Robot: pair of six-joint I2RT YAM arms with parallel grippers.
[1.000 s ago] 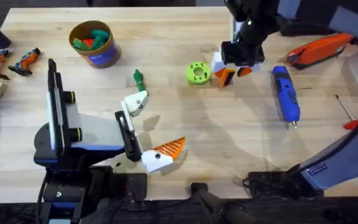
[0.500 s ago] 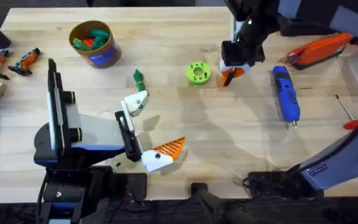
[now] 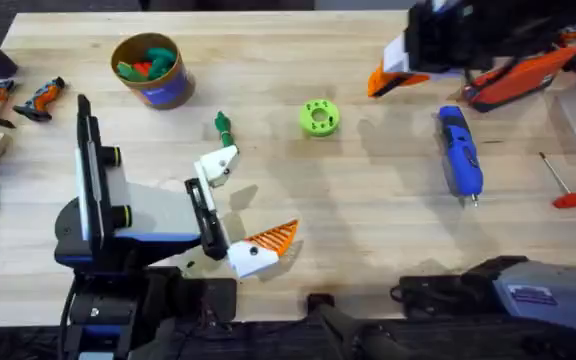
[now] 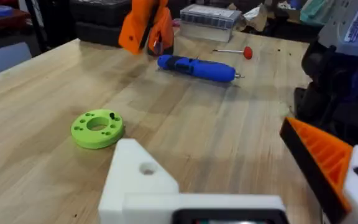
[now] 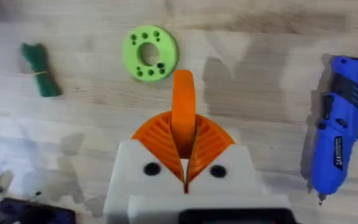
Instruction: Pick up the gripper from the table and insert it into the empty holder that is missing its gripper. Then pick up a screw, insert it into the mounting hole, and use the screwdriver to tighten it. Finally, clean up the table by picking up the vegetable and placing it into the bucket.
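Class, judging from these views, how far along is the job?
Done: the pickup. The right hand is shut on the orange wedge, above the table. In hand: getting it to the empty holder. Left: insertion, the screw, tightening with the screwdriver, and moving the vegetable, now outside the bucket.

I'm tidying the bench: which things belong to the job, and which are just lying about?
Job: orange wedge, white holder, blue screwdriver, green vegetable, bucket, lime disc.
Lying about: red-handled tool, orange-and-black tool.
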